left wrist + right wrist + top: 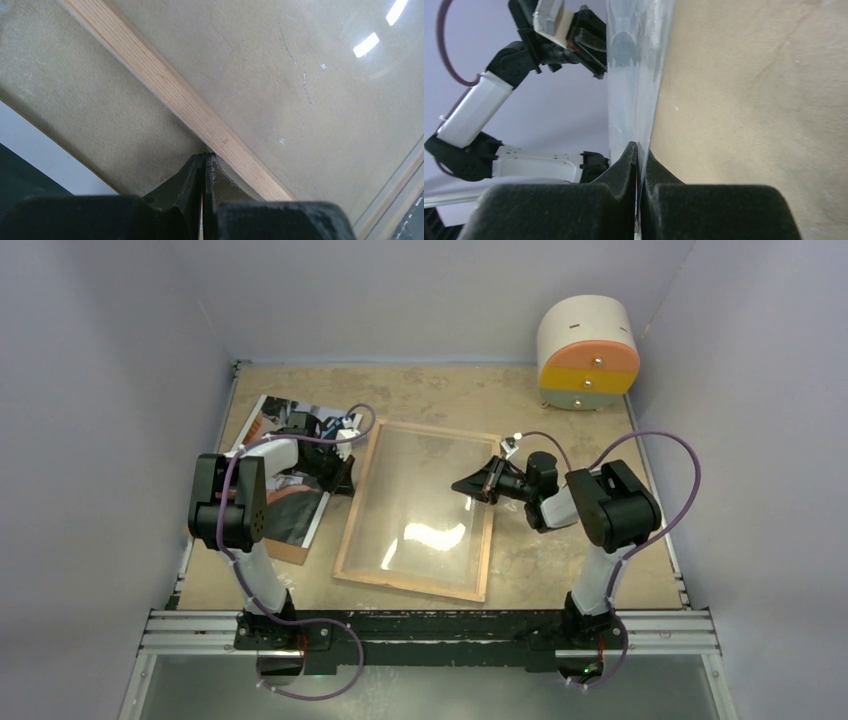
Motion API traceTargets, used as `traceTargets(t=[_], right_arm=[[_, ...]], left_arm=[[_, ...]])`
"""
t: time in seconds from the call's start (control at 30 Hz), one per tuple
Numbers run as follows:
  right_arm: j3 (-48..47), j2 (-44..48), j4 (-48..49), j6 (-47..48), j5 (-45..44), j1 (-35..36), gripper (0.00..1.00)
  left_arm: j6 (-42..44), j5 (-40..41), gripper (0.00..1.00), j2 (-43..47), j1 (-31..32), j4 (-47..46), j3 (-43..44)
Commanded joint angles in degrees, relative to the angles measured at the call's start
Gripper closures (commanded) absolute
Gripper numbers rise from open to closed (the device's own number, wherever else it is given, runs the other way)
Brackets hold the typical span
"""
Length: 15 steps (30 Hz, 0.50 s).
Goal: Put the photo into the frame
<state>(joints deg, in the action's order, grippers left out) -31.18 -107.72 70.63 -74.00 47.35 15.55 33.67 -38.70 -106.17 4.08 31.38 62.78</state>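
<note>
The frame (410, 586) lies flat mid-table with its wood-coloured rear face up. In the left wrist view its rail (165, 85) runs diagonally. My left gripper (347, 478) is nearly shut. Its tips (205, 156) rest on the table against the outer side of the frame's left rail. The photo (268, 418) lies at the left, partly under my left arm; its white border (50, 160) shows too. My right gripper (458, 484) reaches in over the frame's right side. It (639, 145) is shut on the edge of a thin clear sheet (636, 75), apparently the frame's pane.
A brown hardboard sheet (285, 550) lies under the photo at the left. A round white unit with orange, yellow and grey drawers (588, 352) stands at the back right. Grey walls close in the table. My left arm (474, 107) faces the right wrist camera.
</note>
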Motion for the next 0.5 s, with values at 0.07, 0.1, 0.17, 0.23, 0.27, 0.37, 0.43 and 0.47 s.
traceTargets(t=[0.07, 0.1, 0.17, 0.23, 0.27, 0.37, 0.43, 0.47], right_arm=[[-1.3, 2.7, -10.7, 10.7, 1.7, -2.1, 1.0], [-1.3, 2.4, -10.6, 10.8, 1.9, -2.4, 1.0], [-1.4, 1.9, -10.9, 11.4, 1.8, -2.9, 1.0], [-2.3, 1.2, -12.9, 13.2, 1.7, -2.9, 1.0], [-2.3, 0.7, -12.8, 13.3, 1.4, -2.9, 1.0], [-2.9, -0.3, -12.3, 13.3, 0.7, -2.8, 1.0], [-3.0, -0.9, -12.9, 13.3, 0.9, -2.8, 1.0], [-3.0, -1.1, -13.4, 13.5, 1.0, -2.8, 1.0]], left_arm=[[1.2, 2.5, 0.96, -3.9, 0.8, 5.1, -3.7], [1.2, 2.4, 0.96, -3.9, 0.8, 5.1, -3.6], [1.1, 2.3, 0.96, -4.0, 0.8, 5.1, -3.6], [1.1, 2.2, 0.96, -3.8, 0.8, 5.1, -3.6], [1.2, 2.2, 0.96, -3.8, 0.8, 5.1, -3.7], [1.2, 2.3, 0.97, -3.7, 0.8, 5.1, -3.8], [1.2, 2.3, 0.97, -3.8, 0.8, 5.1, -3.8], [1.2, 2.3, 0.97, -3.9, 0.8, 5.0, -3.8]])
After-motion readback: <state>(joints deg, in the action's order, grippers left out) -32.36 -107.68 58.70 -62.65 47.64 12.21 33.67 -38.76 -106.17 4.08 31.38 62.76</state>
